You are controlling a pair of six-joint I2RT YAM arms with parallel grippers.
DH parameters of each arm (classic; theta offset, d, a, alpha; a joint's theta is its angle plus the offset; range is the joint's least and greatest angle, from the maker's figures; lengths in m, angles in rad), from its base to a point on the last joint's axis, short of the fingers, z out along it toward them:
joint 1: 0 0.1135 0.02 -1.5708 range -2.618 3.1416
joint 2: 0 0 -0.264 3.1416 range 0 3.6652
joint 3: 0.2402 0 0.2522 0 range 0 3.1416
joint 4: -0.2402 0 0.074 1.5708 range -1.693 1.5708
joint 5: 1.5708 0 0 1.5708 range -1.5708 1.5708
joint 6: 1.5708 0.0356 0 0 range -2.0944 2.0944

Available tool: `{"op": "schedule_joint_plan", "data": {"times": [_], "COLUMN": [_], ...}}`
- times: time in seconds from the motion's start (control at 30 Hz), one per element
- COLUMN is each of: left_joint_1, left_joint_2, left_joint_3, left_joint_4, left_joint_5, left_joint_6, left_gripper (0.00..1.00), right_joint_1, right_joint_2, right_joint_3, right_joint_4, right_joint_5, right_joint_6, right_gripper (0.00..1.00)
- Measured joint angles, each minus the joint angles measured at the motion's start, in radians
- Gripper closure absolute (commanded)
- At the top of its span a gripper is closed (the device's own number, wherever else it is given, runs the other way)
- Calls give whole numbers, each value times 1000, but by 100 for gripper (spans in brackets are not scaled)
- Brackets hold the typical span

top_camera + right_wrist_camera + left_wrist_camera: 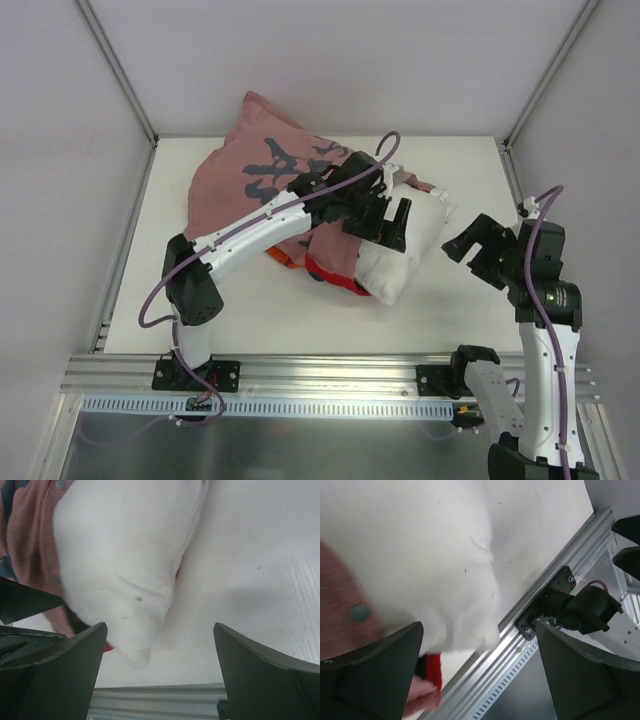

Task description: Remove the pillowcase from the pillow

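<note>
Standing at the near edge, I judged the job roughly half done. The pillowcase [240,175] lay heaped toward 11 o'clock on the table [260,320], its faded pink reverse and dark blue characters facing up. Its mouth was rolled back, showing a bright red rim [335,275] at the 6 o'clock side of the heap. Out of that mouth poked the pillow [400,262], one bare white end pointing toward 4 o'clock. The rest of it lay hidden under the pink cloth, so how much was inside I could not tell.

The left gripper [395,228] hung over the exposed end, just where cloth met cushion. In its wrist view the fingers [375,680] were spread wide with nothing between them. White stuffing filled most of the space below, with pink fabric off toward 9 o'clock.

The right gripper [467,237] sat just beside the pillow at its 3 o'clock, apart from it, its jaws also wide open and empty. Its own camera looked at the white corner and at a row of snaps [60,485] along the cover's edge.

To my eye, neither arm had hold of anything. What was left was for one to pin the white end. The other would need to take the cloth near the red rim and draw it on toward 4 o'clock, until the cushion lay wholly inside.
</note>
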Motion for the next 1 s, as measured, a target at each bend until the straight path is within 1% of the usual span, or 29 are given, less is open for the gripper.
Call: {"op": "schedule_joint_plan", "data": {"times": [0.13,0.2,0.23,0.3,0.33,0.37,0.47,0.5,0.57,0.67,0.83,0.87,0.9,0.93,0.97,1.0], "left_joint_1": [9,39,71,164,212,274,475,520,573,599,611,611,611,611,611,611], "left_joint_2": [-12,-61,-111,-225,-274,-341,-515,-558,-616,-627,-529,-511,-491,-471,-452,-428], "left_joint_3": [13,-5,-39,-111,-144,-197,-359,-411,-513,-620,-730,-737,-742,-743,-742,-733], "left_joint_4": [-19,-27,-27,-26,-29,-17,-10,-12,-21,-34,-34,-34,-32,-28,-20,-17], "left_joint_5": [29,25,24,11,6,-5,-47,-58,-80,-108,-134,-138,-146,-153,-163,-179], "left_joint_6": [53,69,71,71,68,63,34,22,9,6,2,1,2,2,3,6], "left_gripper": [1,2,3,4,5,5,1,1,1,1,1,1,1,1,1,4], "right_joint_1": [2,12,29,71,96,124,211,246,326,425,560,573,578,579,579,579], "right_joint_2": [-45,-63,-71,-75,-76,-75,-69,-64,-40,23,192,216,234,248,260,267], "right_joint_3": [-101,-150,-174,-196,-204,-211,-245,-261,-300,-347,-375,-379,-383,-386,-386,-386], "right_joint_4": [9,22,30,44,56,68,121,138,183,235,327,348,366,383,395,406], "right_joint_5": [-72,-102,-115,-130,-132,-132,-125,-119,-97,-71,-8,0,8,16,26,34], "right_joint_6": [21,41,56,76,85,93,125,139,168,199,241,251,261,271,280,283], "right_gripper": [2,1,0,1,3,4,4,4,4,4,2,5,10,22,50,70]}}
